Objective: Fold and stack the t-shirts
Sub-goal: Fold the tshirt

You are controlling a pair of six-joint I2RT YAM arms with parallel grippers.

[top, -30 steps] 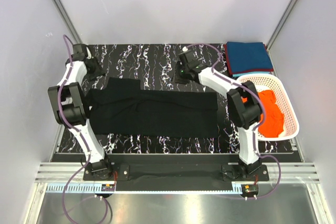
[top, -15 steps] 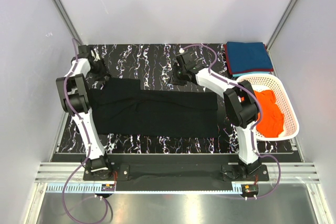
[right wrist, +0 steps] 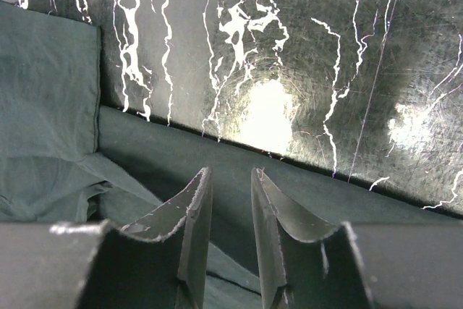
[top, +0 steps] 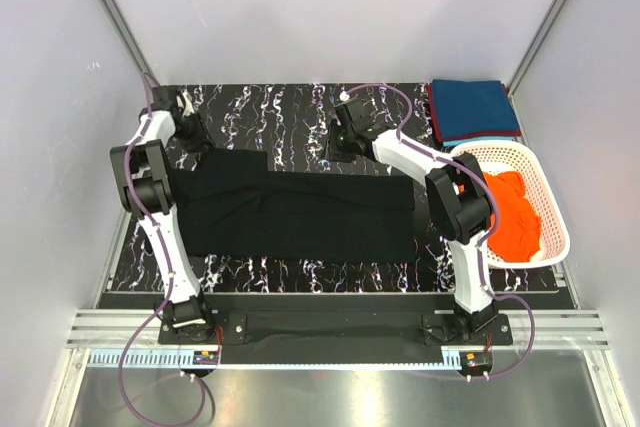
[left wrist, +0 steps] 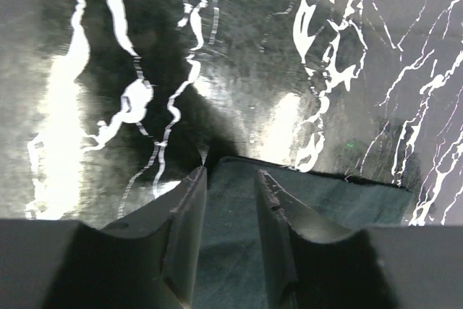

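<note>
Hovering at the far edge of the black shirt (top: 300,212), which lies spread flat across the middle of the table (top: 300,107), both grippers show narrow gaps with the shirt's corner between the left one's fingers and nothing between the right one's. The left gripper (left wrist: 230,173) sits at the cloth's corner, tips at the very edge. Closing there may catch only a sliver, or bare table, and the corner would slip out on the lift. The right gripper (right wrist: 230,171) stands over bare table just beyond the fabric, near a doubled-over flap. With jaws this narrow it may pinch one layer only, or bunch the cloth. If one side holds and the other misses, the fold likely comes out skewed. The blue shirt (top: 475,102) lies folded at the far right corner on a red one (top: 437,117). The orange shirt (top: 515,217) sits in the basket (top: 556,222), close beside the right arm, whose elbow could nudge it.
</note>
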